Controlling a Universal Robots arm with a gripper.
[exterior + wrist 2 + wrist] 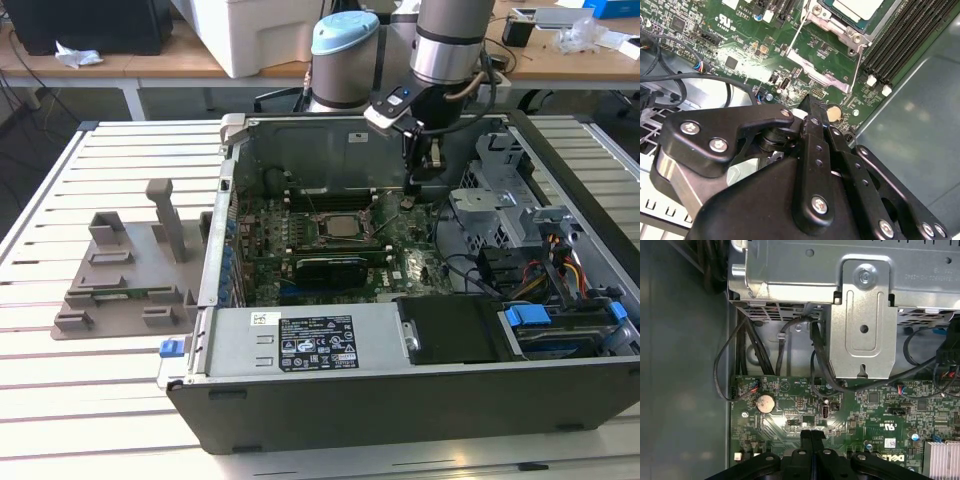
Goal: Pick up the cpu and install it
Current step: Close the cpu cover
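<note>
Cpu (855, 7) sits in its socket (837, 31) on the mobo (880, 412), so pick + place looks done to me. Gripper (811, 436) fingers are closed on nothing, tips just over the board near the coin cell (764, 403). Can't tell if the latch is locked.

The case (400, 400) lies on the table (80, 400) — tray (120, 270) at the exterior view's left. Inside, on the board (265, 240), sits the cpu (345, 226) — card (330, 268) before it, gripper (409, 196) above the board at the exterior view's right.
</note>
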